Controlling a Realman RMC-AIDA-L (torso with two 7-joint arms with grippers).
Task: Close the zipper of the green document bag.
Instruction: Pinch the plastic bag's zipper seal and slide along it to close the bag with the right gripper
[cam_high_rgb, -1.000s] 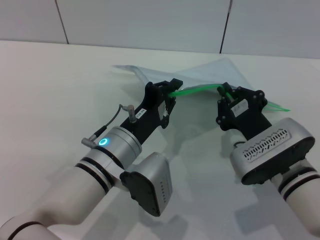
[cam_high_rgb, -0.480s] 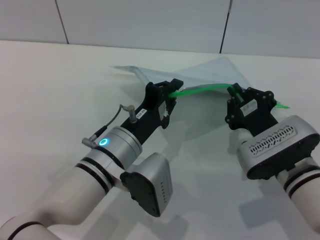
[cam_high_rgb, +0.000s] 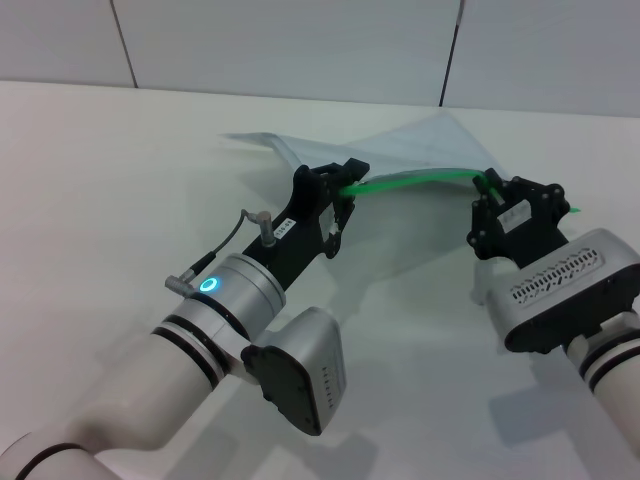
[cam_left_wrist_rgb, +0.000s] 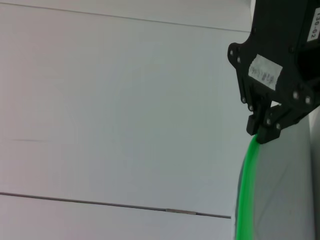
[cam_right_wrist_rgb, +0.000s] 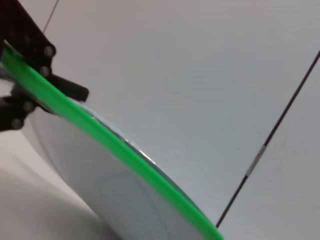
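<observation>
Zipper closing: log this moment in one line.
left end effector: shut on zipper end | right end effector: shut on zipper, far along | bag: lifted off table

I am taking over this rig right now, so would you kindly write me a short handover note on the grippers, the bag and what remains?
Left gripper: shut on the zipper at its left end, holding that corner of the green document bag up off the table.
Right gripper: on the zipper strip near its right end; whether it pinches the slider cannot be told.
Bag: lifted along its green edge between the two grippers, far side resting on the table.
Done: the right gripper has travelled rightward along the strip over the last second.
Left: a short green stretch beyond the right gripper; then release.
</observation>
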